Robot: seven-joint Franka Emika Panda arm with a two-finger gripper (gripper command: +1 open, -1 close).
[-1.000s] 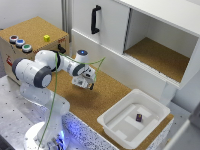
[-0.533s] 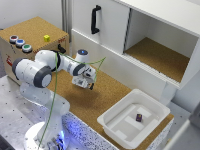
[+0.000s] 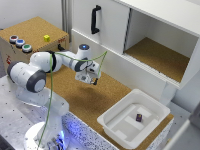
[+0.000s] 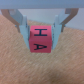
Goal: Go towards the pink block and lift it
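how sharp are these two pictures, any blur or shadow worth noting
Wrist view: soft throughout, yet the pink block between the tool's fingers shows readable black letters, with shadow beneath it. Exterior view: evenly lit but grainy, and the block cannot be made out.

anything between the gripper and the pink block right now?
Nothing visible. In the wrist view the pink block sits directly between the gripper's two fingers, with only cork surface around it. Both fingers touch the block.

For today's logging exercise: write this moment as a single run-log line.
phase: lift | gripper: shut on pink block | block: between fingers, above cork surface | dark block: in white tray
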